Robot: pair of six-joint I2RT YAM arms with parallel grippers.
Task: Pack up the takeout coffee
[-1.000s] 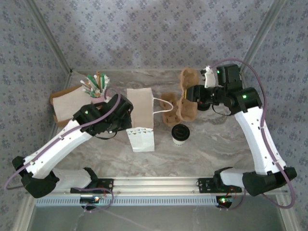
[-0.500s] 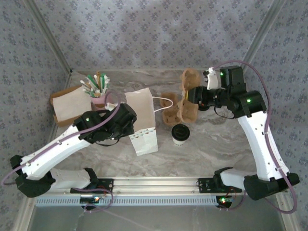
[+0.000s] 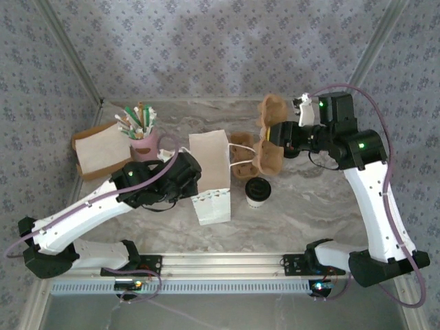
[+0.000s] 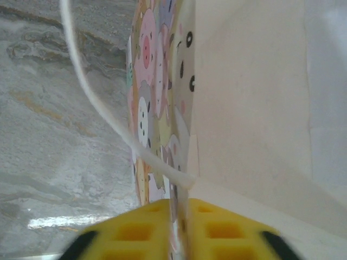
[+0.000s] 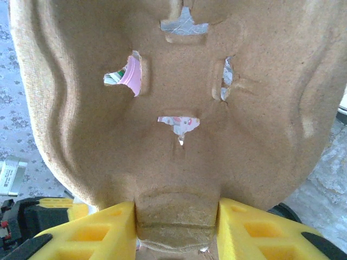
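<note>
there, found right gripper (image 5: 176,222) clamped on brown moulded-pulp cup carrier (image 5: 179,81) rim; left gripper (image 4: 180,216) astride white paper bag (image 4: 249,108) edge, grip unclear; marble table (image 3: 289,220) bare nearward of black-lidded paper cup (image 3: 258,188).

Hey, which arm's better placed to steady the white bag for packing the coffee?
Left. The left end effector pinches the white bag at its edge, beside the coffee. The right end effector is clamped on the brown cup carrier.
</note>
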